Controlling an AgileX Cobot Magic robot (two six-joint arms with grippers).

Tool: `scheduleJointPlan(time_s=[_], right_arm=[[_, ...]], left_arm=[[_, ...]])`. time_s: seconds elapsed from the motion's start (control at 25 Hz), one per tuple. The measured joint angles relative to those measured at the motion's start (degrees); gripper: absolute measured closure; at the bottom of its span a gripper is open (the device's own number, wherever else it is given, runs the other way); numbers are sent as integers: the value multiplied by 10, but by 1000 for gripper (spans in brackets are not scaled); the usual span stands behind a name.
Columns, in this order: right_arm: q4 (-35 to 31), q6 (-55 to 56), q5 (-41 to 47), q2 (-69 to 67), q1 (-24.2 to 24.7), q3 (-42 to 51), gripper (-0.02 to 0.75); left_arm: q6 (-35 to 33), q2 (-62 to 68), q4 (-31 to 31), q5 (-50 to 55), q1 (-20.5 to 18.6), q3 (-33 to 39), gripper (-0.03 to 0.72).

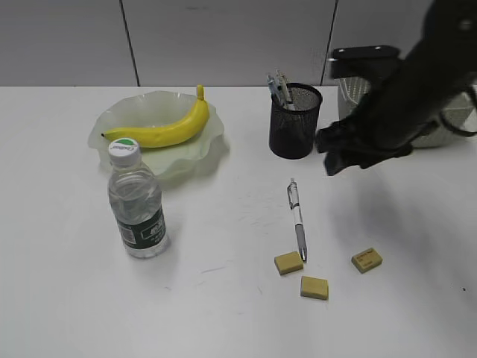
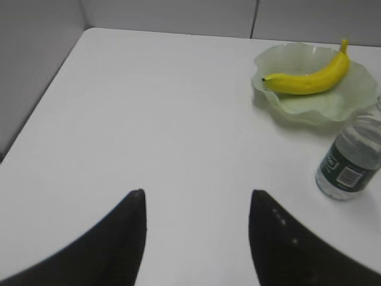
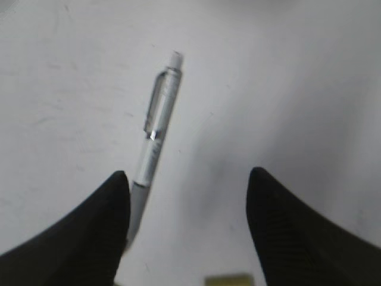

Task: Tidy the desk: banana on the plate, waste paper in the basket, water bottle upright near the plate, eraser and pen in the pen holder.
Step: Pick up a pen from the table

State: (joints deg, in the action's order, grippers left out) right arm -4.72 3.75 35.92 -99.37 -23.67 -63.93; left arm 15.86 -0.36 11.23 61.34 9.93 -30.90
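On the desk [image 1: 67,298], the banana [image 1: 164,130] is already laid in the plate [image 1: 212,145] and the water bottle [image 1: 138,201] is stood upright, far left of the right end effector [image 3: 187,208]. Pens are held in the pen holder [image 1: 294,123]. Beneath its parted, empty jaws, the pen [image 3: 153,140] and three erasers [image 1: 288,262] are left. The left end effector [image 2: 196,232] is likewise parted and empty.

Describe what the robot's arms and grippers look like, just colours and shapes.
The right arm is a bulky matte black limb, blurred in the exterior view, with a dark cable looping beside it. Its right gripper has two black fingers that taper to rounded tips. The left gripper matches: two curved black fingers, one with small pale dots. No markings are legible.
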Motion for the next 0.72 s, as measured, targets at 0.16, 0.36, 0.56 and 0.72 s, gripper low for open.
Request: scheduleJointPlan(time_s=[0.16, 0.36, 0.56, 0.72], right_arm=[[-16, 11, 8, -127, -30, -102, 225], [-20, 47, 53, -236, -36, -199, 259], [-20, 64, 77, -288, -36, -233, 375], [-20, 71, 77, -290, -36, -235, 606]], left_arm=[[-1, 0, -2, 0, -8, 0, 279], [-1, 0, -2, 0, -8, 0, 290], [-1, 0, -2, 0, -8, 0, 292], [-2, 0, -2, 0, -8, 0, 292]])
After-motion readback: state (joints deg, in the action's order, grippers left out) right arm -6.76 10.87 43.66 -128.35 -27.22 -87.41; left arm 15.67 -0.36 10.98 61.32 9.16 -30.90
